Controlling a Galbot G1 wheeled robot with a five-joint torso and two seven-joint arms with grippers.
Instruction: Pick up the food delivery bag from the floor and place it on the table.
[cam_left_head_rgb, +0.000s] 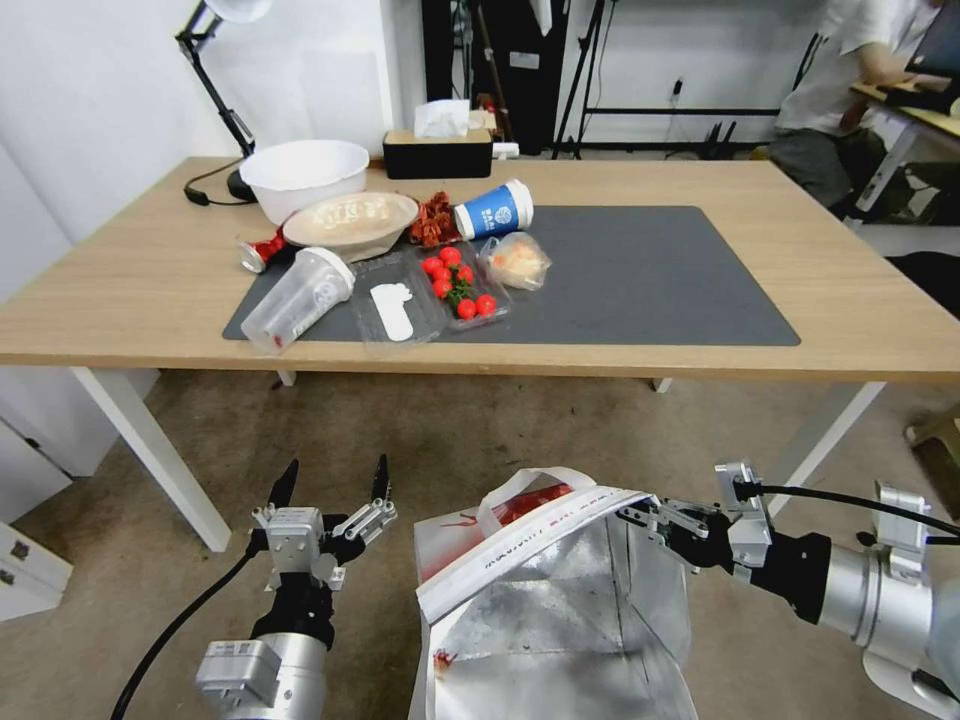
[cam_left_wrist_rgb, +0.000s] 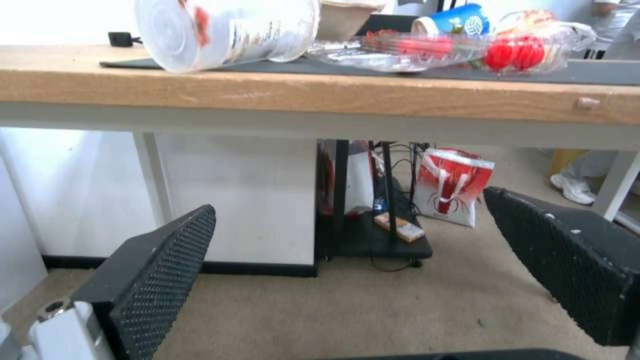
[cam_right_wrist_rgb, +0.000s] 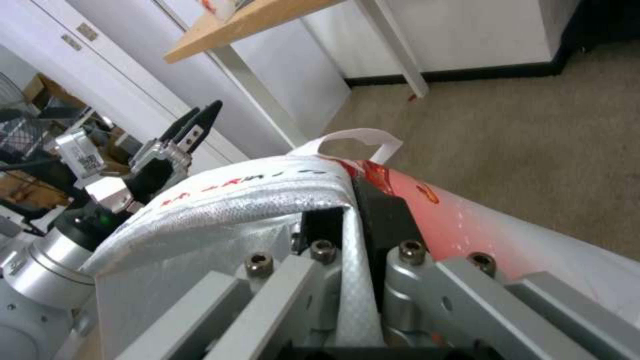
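The food delivery bag (cam_left_head_rgb: 540, 600) stands open below the table's front edge, red and white outside with silver foil inside; its base is cut off by the frame. My right gripper (cam_left_head_rgb: 640, 520) is shut on the bag's right rim. In the right wrist view the white rim (cam_right_wrist_rgb: 353, 260) runs between the gripper's pads (cam_right_wrist_rgb: 383, 220). My left gripper (cam_left_head_rgb: 332, 488) hangs open just left of the bag, apart from it, with nothing between its fingers (cam_left_wrist_rgb: 160, 270). The light-wood table (cam_left_head_rgb: 150, 280) with its dark grey mat (cam_left_head_rgb: 650, 270) stretches beyond, above the worn floor (cam_left_head_rgb: 450, 430).
The mat's left half holds a tipped clear cup (cam_left_head_rgb: 295, 298), a tomato tray (cam_left_head_rgb: 460, 285), a blue cup (cam_left_head_rgb: 495, 210) and bowls (cam_left_head_rgb: 305, 175). White table legs (cam_left_head_rgb: 150, 450) stand left and right of the bag. A second red-and-white bag (cam_left_wrist_rgb: 453, 192) sits on the floor beyond the table.
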